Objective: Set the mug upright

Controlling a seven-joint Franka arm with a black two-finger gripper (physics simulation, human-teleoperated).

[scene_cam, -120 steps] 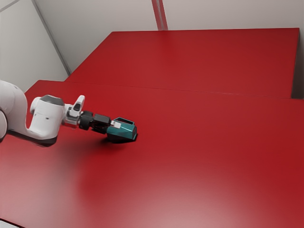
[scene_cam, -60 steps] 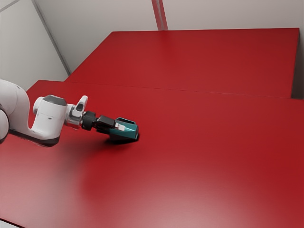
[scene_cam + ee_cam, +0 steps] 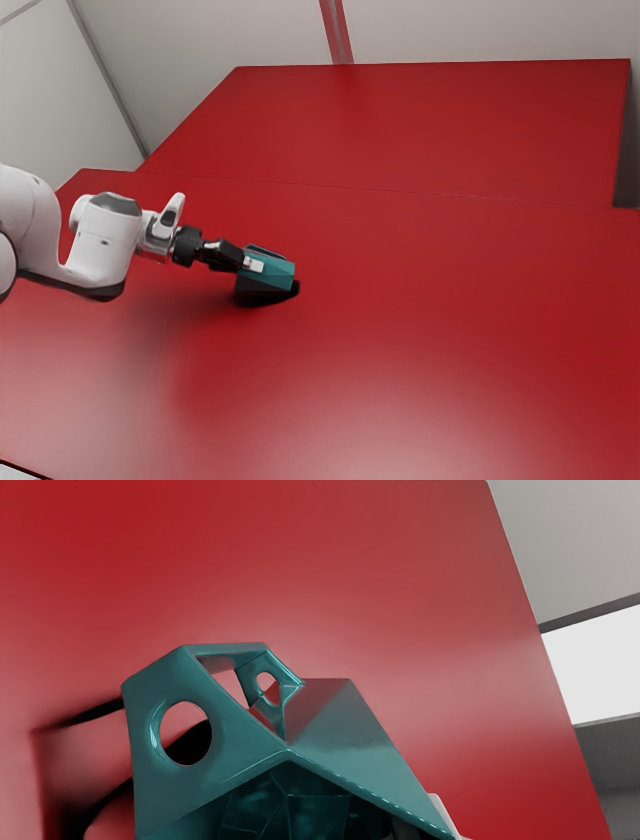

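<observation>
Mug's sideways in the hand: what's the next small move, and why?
I'd probably pitch the hand slightly more downward, grip closed: the mug is tipped over, its opening facing back toward the hand, which reaches in at a shallow slant, so steepening should turn the opening upward.

Your mug (image 3: 278, 275), teal and sharply faceted, tilts over the red counter (image 3: 420, 360), a little off the exterior view's centre toward eight o'clock. Its hollow mouth faces the wrist camera; round holes pierce its angular handle (image 3: 160, 675).
</observation>
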